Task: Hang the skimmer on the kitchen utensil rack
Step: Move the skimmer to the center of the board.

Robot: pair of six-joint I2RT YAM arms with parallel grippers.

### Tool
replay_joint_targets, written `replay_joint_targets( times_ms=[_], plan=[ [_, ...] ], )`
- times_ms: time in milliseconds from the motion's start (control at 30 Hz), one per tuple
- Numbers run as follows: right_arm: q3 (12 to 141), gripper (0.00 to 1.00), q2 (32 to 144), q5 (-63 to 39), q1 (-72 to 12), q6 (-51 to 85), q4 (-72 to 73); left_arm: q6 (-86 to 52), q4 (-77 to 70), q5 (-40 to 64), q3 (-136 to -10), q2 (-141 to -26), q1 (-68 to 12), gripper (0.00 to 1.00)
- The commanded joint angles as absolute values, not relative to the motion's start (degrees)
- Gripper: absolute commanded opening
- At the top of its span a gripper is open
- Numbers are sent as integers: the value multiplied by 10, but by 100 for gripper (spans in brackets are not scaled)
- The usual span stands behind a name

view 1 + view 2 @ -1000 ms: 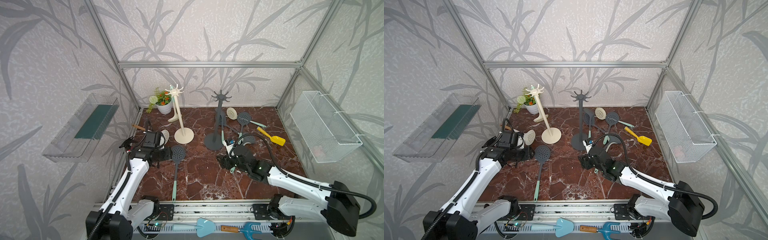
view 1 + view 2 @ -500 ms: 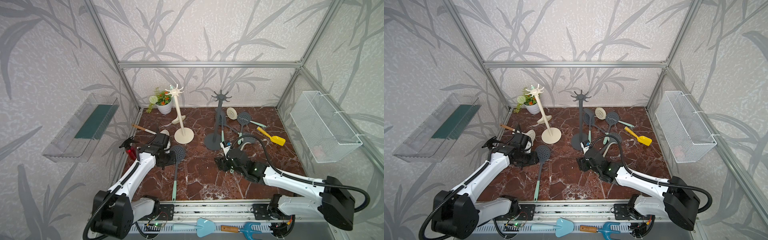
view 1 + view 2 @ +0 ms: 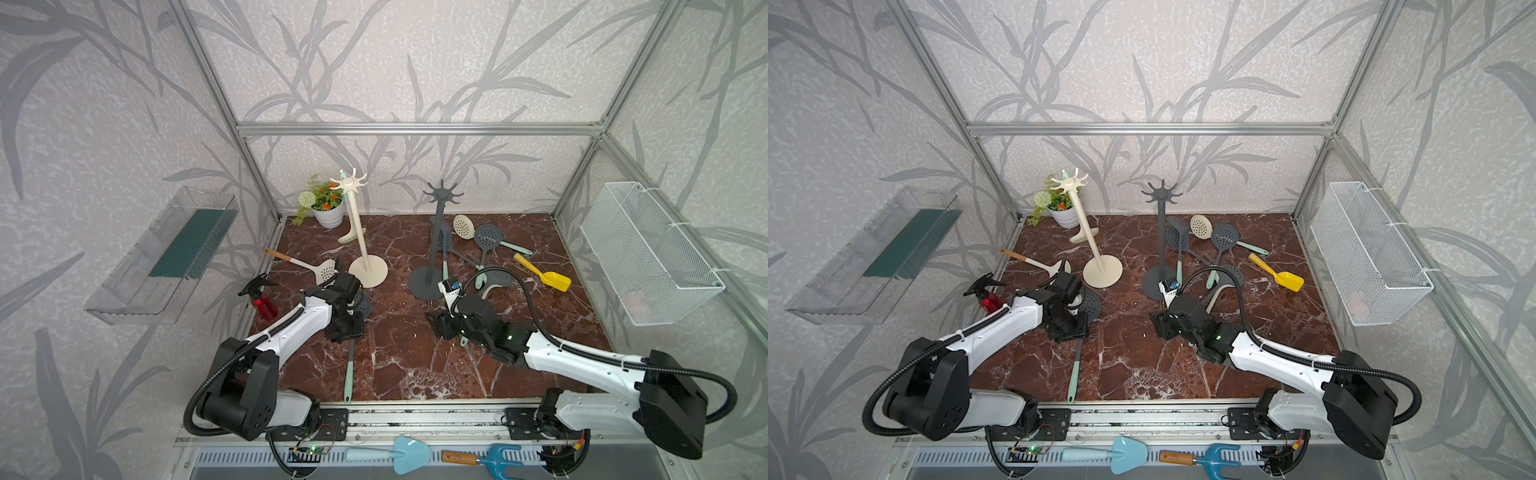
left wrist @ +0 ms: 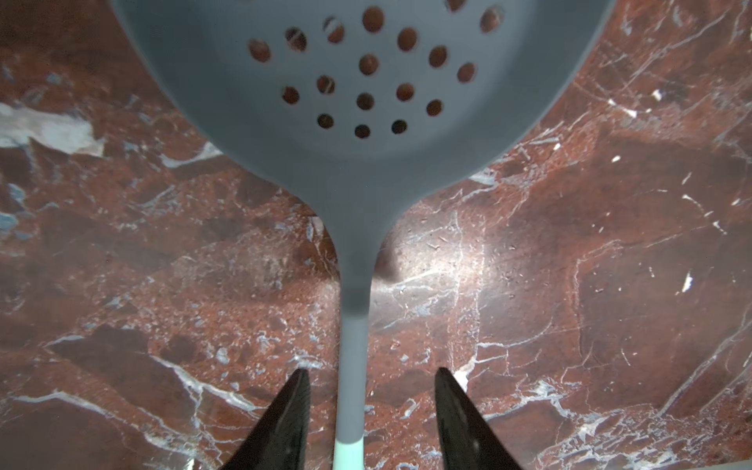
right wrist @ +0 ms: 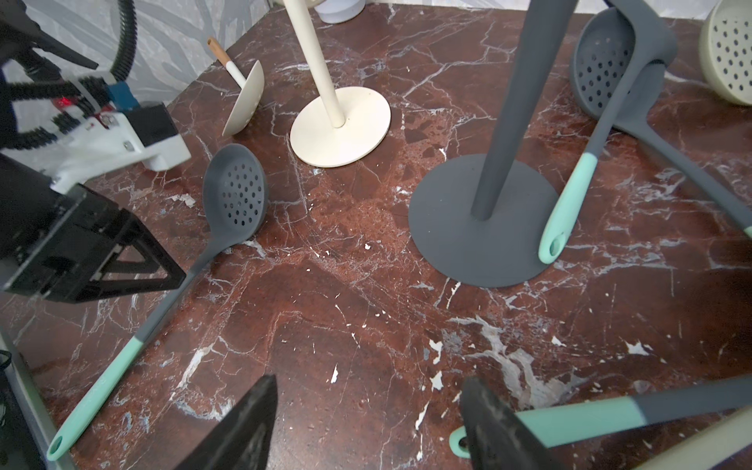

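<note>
skimmer (image 5: 235, 191) handle: faint embossed mark, unreadable; left gripper (image 4: 372, 372) spread astride shaft

The grey round silicone skimmer with many small holes (image 4: 358, 162) lay on the red-brown marble surface with white veins (image 4: 569, 285). Its thin grey handle ran between the two black fingers (image 4: 285, 427) of the left gripper (image 4: 371, 372), which stood apart on both sides without touching it. Near the fingers the handle became mint green.
</note>
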State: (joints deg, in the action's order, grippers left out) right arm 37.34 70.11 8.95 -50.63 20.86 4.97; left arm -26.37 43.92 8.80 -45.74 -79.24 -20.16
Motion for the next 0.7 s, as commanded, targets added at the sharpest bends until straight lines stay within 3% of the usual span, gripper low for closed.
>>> replay_joint_targets(
  times_ms=[0, 467, 667],
  plan=[
    [365, 72, 680, 75, -494, 202, 78, -294, 430, 67, -445, -808, -221, 49],
    [356, 72, 627, 57, -462, 210, 63, -346, 394, 71, -456, -865, -308, 40],
    [344, 72, 612, 62, -461, 214, 55, -341, 366, 76, -488, -909, -361, 29]
  ],
)
